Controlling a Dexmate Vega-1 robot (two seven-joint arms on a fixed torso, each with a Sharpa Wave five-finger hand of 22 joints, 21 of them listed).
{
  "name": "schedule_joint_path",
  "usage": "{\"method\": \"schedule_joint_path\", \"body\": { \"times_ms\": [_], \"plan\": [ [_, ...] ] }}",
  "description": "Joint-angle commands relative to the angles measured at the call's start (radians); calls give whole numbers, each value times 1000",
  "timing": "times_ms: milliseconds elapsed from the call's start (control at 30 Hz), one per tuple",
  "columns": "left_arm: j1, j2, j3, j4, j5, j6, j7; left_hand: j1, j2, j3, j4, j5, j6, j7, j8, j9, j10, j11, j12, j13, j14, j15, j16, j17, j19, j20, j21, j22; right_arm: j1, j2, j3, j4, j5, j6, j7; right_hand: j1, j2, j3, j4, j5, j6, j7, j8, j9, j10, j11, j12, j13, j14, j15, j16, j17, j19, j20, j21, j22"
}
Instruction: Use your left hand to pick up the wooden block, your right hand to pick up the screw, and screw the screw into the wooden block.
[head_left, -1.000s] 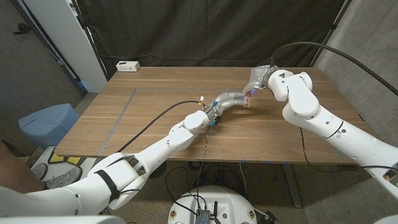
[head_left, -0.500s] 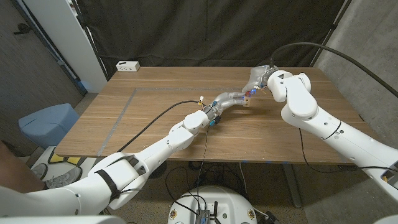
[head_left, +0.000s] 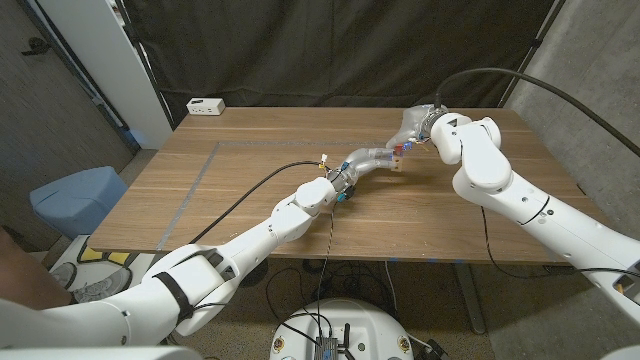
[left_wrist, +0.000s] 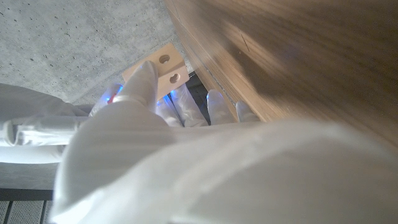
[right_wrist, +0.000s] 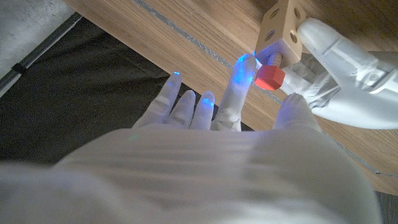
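Your left hand (head_left: 372, 160) grips the block (right_wrist: 278, 28) just above the bench (head_left: 250, 190). Your right hand (head_left: 412, 128) pinches the screw (right_wrist: 269, 76), its tip at a block hole. Keep the screw square to the hole; twist steadily, holding the block still.

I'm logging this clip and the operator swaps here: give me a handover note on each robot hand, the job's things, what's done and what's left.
Left robot hand: holds the wooden block above the table.
Right robot hand: pinches the red-headed screw, its tip at the wooden block's face.
Done: both things are picked up and brought together.
Left: how deep the screw sits cannot be told; drive it in until seated. The spare holes in the left wrist view are empty.
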Motion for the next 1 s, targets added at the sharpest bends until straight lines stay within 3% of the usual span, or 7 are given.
{"method": "schedule_joint_path", "body": {
  "times_ms": [33, 167, 433, 700, 1000],
  "plan": [
    [1, -1, -2, 2, -4, -4, -3, -14, 29, 39, 29, 6, 37, 30, 7, 3, 4, -1, 9, 4, 9, -32, -2, 2, 5, 4, 8, 4, 20, -12, -3, -12, -20, 6, 89, -6, -4, -9, -3, 12, -58, 2, -10, 21, -26, 27, -9, 3, -25, 6, -10, 0, -22, 11, -6, 4],
    [4, 0, -3, -1, -5, -3, -2, -16, 30, 40, 30, 7, 37, 31, 8, 3, 3, -1, 9, 4, 8, -32, -2, 3, 4, 3, 8, 4, 27, -15, 0, -13, -14, 15, 117, -12, -5, -14, -4, 16, -97, 1, -16, 32, -47, 51, -11, 4, -39, 15, -13, 1, -35, 18, -6, 3],
    [3, 0, -3, 1, -6, -3, -4, -20, 31, 41, 31, 8, 37, 31, 7, 3, 4, -1, 10, 5, 8, -31, -2, 3, 4, 1, 8, 4, 34, -20, 10, -16, 9, 25, 151, 0, -7, -13, -19, 26, -192, 5, -34, 53, -96, 60, -13, 7, -67, 36, -18, 0, -58, 31, -6, 3],
    [2, -2, -3, 7, -7, -6, -8, -22, 31, 43, 31, 9, 37, 33, 7, 3, 3, 0, 9, 4, 10, -30, -2, 2, 4, 0, 8, 5, 35, -32, 20, -27, 36, 28, 173, 49, 4, 3, -50, 32, -302, 5, -63, 65, -153, 67, -13, 8, -104, 55, -22, -3, -79, 52, -5, 3],
    [2, -2, -2, 5, -6, -4, -7, -23, 31, 45, 31, 10, 37, 33, 7, 3, 3, 0, 10, 5, 9, -31, -2, 2, 5, 1, 9, 5, 46, -43, 24, -38, 61, 38, 175, 135, 22, 40, -92, 14, -366, -2, -84, 60, -202, 59, -13, 9, -123, 67, -19, -5, -94, 61, -3, 2]
  ]
}}
